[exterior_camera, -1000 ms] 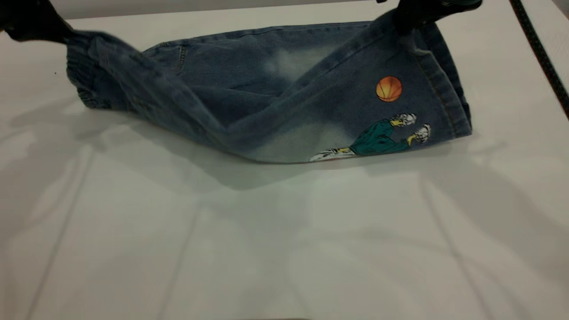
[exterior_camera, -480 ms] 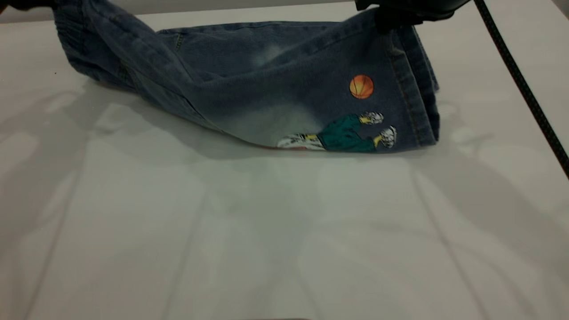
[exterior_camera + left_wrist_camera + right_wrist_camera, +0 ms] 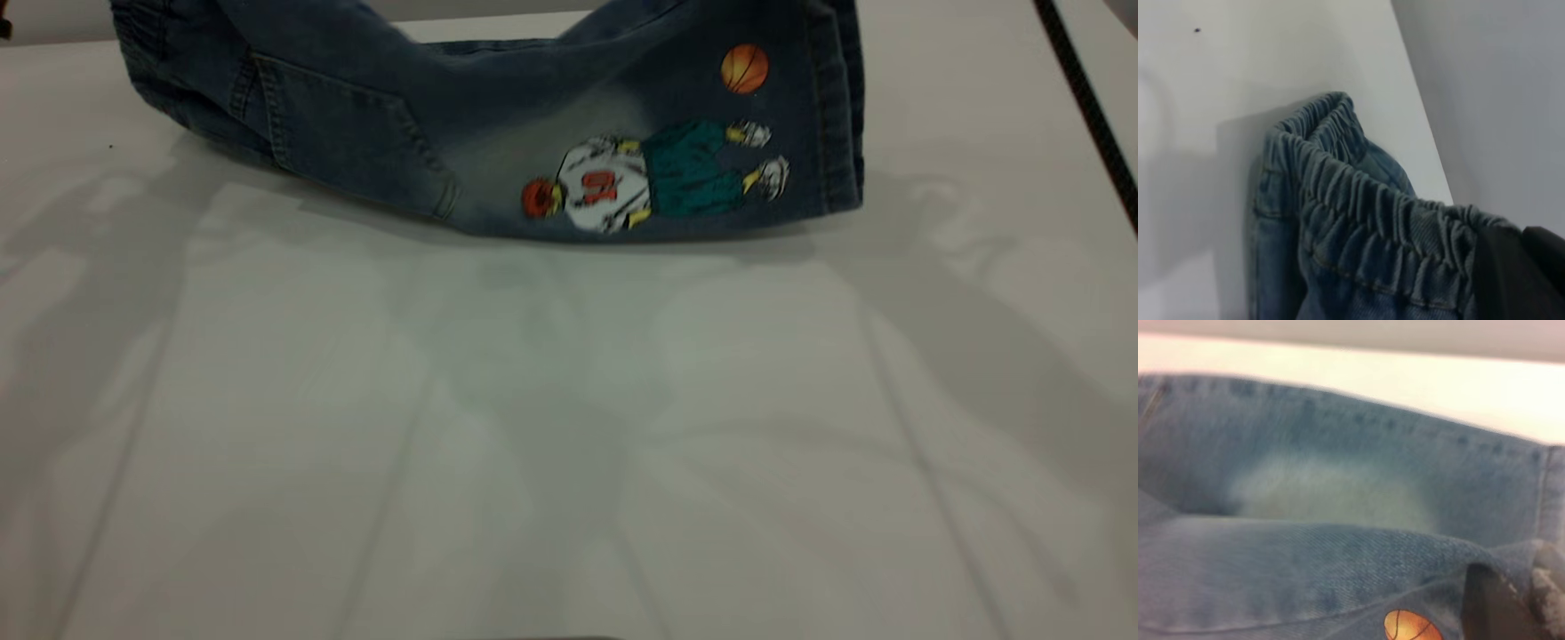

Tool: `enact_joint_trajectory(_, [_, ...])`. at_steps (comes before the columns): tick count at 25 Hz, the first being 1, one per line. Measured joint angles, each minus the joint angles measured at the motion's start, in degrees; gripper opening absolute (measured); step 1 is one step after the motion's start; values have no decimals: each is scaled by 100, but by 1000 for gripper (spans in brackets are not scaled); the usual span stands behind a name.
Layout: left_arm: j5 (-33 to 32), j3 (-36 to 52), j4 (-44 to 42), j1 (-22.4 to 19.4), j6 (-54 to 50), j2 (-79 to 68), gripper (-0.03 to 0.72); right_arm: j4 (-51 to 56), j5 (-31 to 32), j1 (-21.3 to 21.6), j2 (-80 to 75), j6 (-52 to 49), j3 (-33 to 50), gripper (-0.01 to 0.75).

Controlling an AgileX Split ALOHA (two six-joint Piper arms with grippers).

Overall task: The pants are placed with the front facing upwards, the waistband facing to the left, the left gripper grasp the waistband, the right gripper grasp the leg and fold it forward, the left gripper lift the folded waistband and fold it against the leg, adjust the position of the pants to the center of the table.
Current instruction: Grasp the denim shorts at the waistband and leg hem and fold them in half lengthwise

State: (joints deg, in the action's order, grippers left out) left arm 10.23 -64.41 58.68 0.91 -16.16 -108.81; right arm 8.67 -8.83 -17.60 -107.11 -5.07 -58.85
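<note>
Denim fills the far part of the exterior view: the pants (image 3: 498, 133) hang lifted above the far edge of the desk (image 3: 569, 427), their long axis running along that edge from left to right. The waistband (image 3: 147, 53) is at the left end and the leg (image 3: 711, 133) at the right, its stitched hem cuff (image 3: 840, 107) standing nearly upright. The back of the garment faces the camera, showing a back pocket (image 3: 347, 142), an orange ball (image 3: 745, 68) and a cartoon player (image 3: 658, 173) lying sideways with his feet toward the cuff. The lowest fold sags just above the desk, over its own shadow. Neither hand appears in this view; both top corners of the cloth run out past the frame. A thick black cable (image 3: 1089, 98) crosses the far right corner.

The left wrist view shows what the exterior one cuts off: the gathered elastic waistband (image 3: 1358, 193) held up in the air, with the left hand (image 3: 1518, 273) showing as a black finger against the band's ruched edge. The band appears pinched there, though the second finger is hidden.

The right wrist view looks down inside the fold, where a pale faded patch (image 3: 1325, 497) on the leg front shows. The right hand (image 3: 1511, 600) clamps the denim beside the orange ball (image 3: 1411, 627).
</note>
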Motion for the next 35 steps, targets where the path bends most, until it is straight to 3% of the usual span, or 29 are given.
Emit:
enact_joint_trajectory(13, [418,-818,19,0,-818,-1013,36,91,-471,64,-1259,-37,-928,34])
enact_joint_trajectory(23, [988,-1354,-9,5,-1009,-1762,36,106,-1870,93,-1725,32,-966,34])
enact_joint_trajectory(30, [1219,-1436,-1118,5,-1163,-2017,36,106,-2318,115,-2123,57,-965,45])
enact_joint_trajectory(35, [1345,-1436,-1863,5,-1698,-2101,48,106,-2308,115,-2145,34,-972,155])
